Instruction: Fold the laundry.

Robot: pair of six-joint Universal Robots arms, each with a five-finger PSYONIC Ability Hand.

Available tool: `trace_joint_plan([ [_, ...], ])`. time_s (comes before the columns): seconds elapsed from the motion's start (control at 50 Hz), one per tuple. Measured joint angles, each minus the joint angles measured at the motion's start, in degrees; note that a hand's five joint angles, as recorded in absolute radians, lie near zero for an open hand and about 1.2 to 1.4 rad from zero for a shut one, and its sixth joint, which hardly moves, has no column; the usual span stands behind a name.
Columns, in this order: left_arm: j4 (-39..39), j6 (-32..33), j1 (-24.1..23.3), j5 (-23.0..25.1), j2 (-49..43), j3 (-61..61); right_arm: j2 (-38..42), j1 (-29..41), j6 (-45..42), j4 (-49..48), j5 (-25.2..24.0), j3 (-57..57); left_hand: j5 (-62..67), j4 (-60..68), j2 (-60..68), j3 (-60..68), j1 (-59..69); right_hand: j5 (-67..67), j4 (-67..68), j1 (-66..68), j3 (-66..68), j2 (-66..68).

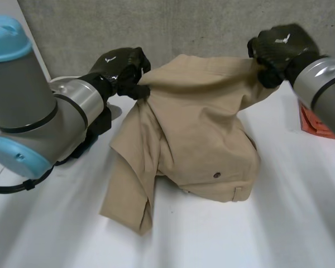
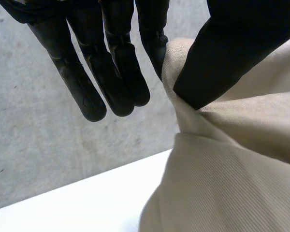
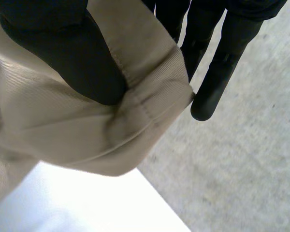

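The tan garment (image 1: 195, 128) hangs between the two hands over the far half of the table (image 1: 290, 223). Its upper edge is lifted, while its lower part rests on the white surface. The end with a button (image 1: 216, 175) and a belt loop (image 1: 238, 194) lies lowest, toward the middle of the table. A loose flap trails toward the near left corner.

The left hand (image 1: 123, 66) holds one raised corner near the far left edge. In its wrist view the thumb presses the cloth against the side of one finger in a narrow pinch. The other fingers (image 2: 111, 82) hang straight and free beside the fold.

The right hand (image 1: 279, 47) holds the opposite raised corner toward the far right edge. There the thumb clamps a stitched hem (image 3: 154, 82) against the fingers behind it, again a pinch rather than a full grasp.

Holding two corners high and apart seems meant to let the garment's own weight pull it open, so it can be laid flat. The span between the hands sags and bunches, so I judge the folding proper has not begun. Such thin pinches could slip if the hands pull wider. A folded orange cloth (image 1: 315, 123) lies near the right edge, clear of the garment.
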Motion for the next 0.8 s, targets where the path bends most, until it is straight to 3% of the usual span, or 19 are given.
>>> trace_joint_plan([
  [0.12, 1.2, 3.4, 0.9, -0.1, -4.1, 2.7, 3.3, 0.3, -1.7, -3.0, 2.7, -1.0, 0.0, 0.0, 0.0, 0.0, 0.0, 0.0, 0.0, 0.0, 0.3, 0.0],
  [0.2, 6.5, 6.5, 1.4, -0.4, -6.4, 4.5, 5.2, 0.3, -1.8, -9.7, 3.8, -0.8, 0.0, 0.1, 0.0, 0.1, 0.0, 0.0, 0.0, 0.0, 0.4, 0.0],
  [0.42, 13.1, 7.3, 2.6, -3.8, -6.2, -0.1, 15.8, 4.4, 1.2, -31.3, 0.1, -5.6, 0.0, 0.2, 0.0, 0.1, 0.0, -0.2, -0.4, 0.0, 0.0, -0.1],
  [0.46, 13.0, 7.3, 3.0, -5.2, -5.7, -2.0, 19.2, 5.9, 1.6, -33.6, -0.8, -7.8, 0.1, 0.2, 0.0, 0.1, 0.0, -9.2, -10.2, -8.2, -9.7, -10.1],
  [0.5, 12.9, 7.3, 3.7, -6.6, -5.0, -3.9, 22.3, 7.2, 1.8, -34.8, -1.5, -10.0, 0.2, 0.2, 0.0, 0.1, 0.0, -26.3, -26.8, -25.0, -26.2, -26.2],
  [0.52, 12.8, 7.3, 4.2, -7.2, -4.7, -4.8, 23.7, 7.8, 1.9, -35.0, -1.7, -11.0, 0.2, 0.2, 0.0, 0.1, 0.0, -39.5, -39.2, -36.5, -38.6, -39.0],
  [0.58, 12.7, 7.4, 5.5, -8.3, -3.8, -6.4, 25.7, 8.7, 2.1, -34.1, -1.5, -12.3, 0.2, 0.2, 0.1, 0.1, 0.0, -54.0, -55.0, -51.4, -54.5, -54.0],
  [0.8, 12.3, 7.6, 9.8, -8.7, -1.7, -8.5, 16.5, 8.2, 2.2, -13.8, 6.8, -5.5, 0.2, 0.2, 0.0, 0.0, 0.0, -54.6, -56.4, -51.8, -55.7, -54.8],
])
